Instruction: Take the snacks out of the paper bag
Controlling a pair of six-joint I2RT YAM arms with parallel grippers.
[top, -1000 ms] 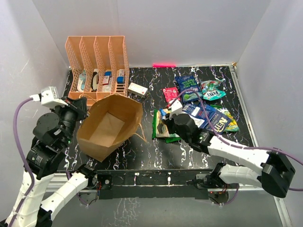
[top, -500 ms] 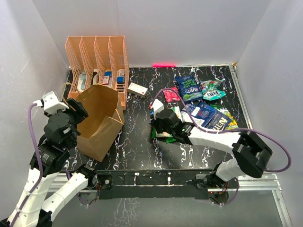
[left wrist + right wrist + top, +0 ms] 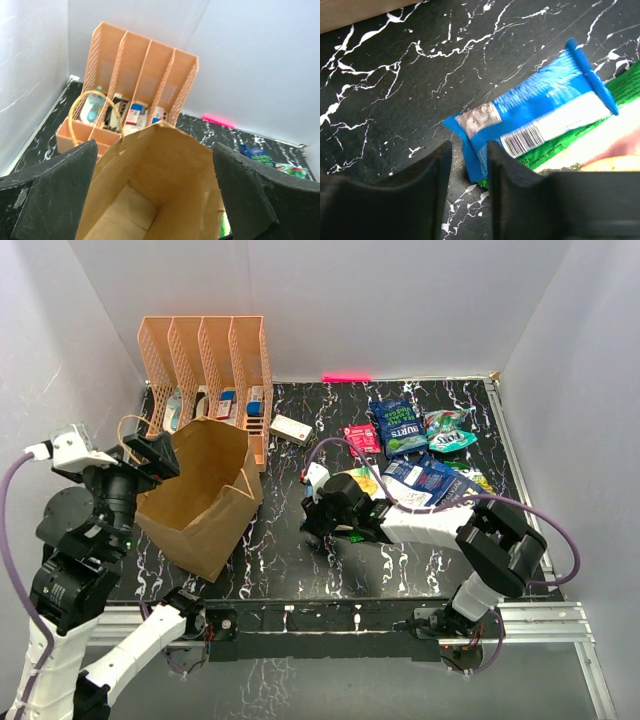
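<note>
The brown paper bag (image 3: 205,502) stands tilted in front of the rack, one twisted handle (image 3: 130,430) looped up. In the left wrist view the paper bag (image 3: 165,165) shows a bare floor inside. My left gripper (image 3: 150,462) hovers at the bag's left rim, and this left gripper (image 3: 155,200) is open wide with nothing in it. The snacks lie on the table to the right: a dark blue bag (image 3: 400,426), a pink-red packet (image 3: 361,438), a teal bag (image 3: 448,430). My right gripper (image 3: 468,172) is open a little, with a corner of a blue packet (image 3: 535,117) in the gap. That packet rests on a green bag (image 3: 620,95).
An orange mesh rack (image 3: 205,370) with small boxes stands at the back left, touching the bag. A small white box (image 3: 291,428) lies beside it. The right arm (image 3: 420,520) stretches low across the snack pile. White walls close in on three sides.
The left gripper has opened and let go of the bag, which shifted left toward the rack. The right gripper swung left, then parted its jaws over the blue packet.
</note>
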